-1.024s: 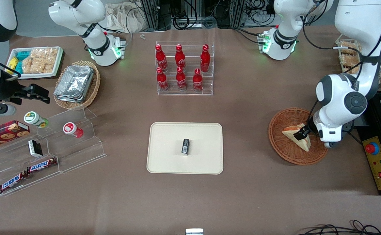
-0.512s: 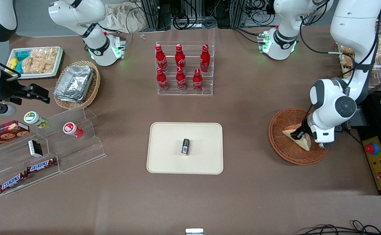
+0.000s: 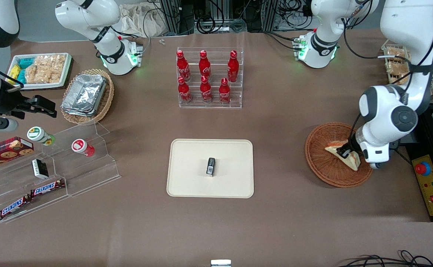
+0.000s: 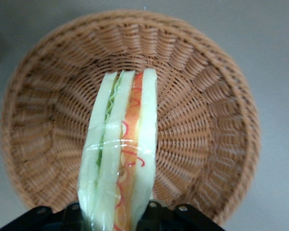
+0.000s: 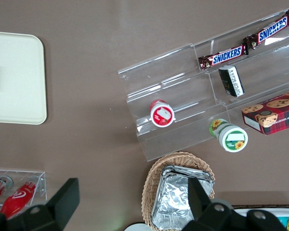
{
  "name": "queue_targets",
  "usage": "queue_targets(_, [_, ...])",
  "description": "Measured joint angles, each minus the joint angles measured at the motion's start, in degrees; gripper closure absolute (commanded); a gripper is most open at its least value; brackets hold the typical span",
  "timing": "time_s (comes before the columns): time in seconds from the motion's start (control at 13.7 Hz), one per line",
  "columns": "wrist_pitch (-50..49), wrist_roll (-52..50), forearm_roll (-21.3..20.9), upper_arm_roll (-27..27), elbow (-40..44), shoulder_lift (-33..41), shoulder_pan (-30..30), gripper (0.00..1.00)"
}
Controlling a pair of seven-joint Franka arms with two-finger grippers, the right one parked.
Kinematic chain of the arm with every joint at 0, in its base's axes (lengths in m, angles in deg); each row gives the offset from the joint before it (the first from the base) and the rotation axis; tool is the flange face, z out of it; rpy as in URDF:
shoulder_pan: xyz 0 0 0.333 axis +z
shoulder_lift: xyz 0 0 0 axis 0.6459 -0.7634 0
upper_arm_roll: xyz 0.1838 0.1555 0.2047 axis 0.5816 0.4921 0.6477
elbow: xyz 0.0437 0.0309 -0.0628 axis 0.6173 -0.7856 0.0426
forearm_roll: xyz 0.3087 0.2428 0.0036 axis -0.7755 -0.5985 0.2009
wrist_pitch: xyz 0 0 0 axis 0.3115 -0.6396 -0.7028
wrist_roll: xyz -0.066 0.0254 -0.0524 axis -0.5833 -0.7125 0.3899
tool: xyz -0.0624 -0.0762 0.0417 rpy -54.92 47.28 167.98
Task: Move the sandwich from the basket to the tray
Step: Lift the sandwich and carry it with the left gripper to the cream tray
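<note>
1. here the gripper (image 3: 346, 152) was closed on the sandwich (image 3: 343, 155), its fingers (image 4: 151, 211) pressed against the two bread faces near the wide end of the wedge, so the wedge stood on edge with its filling layers facing the wrist camera.

2. the sandwich hung over the basket (image 3: 322, 163), and from the wrist view it looked clear of the weave, with the basket floor (image 4: 202, 120) showing around it; i could not tell for certain that its lower tip was free.

3. the step in hand seemed to be the lift out, so a good move would have been straight up above the basket until the tip was well over the rim (image 4: 253, 144), before any sideways travel.

4. the grip should have been kept steady: the bread looked soft and wrapped in something glossy, so it could slip or squash if the squeeze changed.

5. the tray (image 3: 186, 178) lay well apart from the basket, toward the parked arm's end of the table, and the path between them looked bare.

6. a small dark box (image 3: 210, 166) stood near the tray's middle, so the sandwich would best have gone on the open part of the tray nearest the basket (image 3: 238, 167), lowered close before release.
</note>
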Motion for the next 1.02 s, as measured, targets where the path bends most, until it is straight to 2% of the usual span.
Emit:
queue_targets(0.22, [-14.6, 0.0, -0.1, -2.3, 9.7, 2.9, -0.2, 1.00])
queue_targets(0.51, [-30.1, -0.2, -0.1, -9.6, 25.2, 2.9, -0.8, 1.00])
queue_targets(0.73, [-32.9, -0.7, -0.6, -13.6, 31.0, -0.1, -5.5, 1.00])
queue_targets(1.02, [-32.0, -2.0, -5.9, -13.9, 37.3, -12.3, -17.4, 1.00])
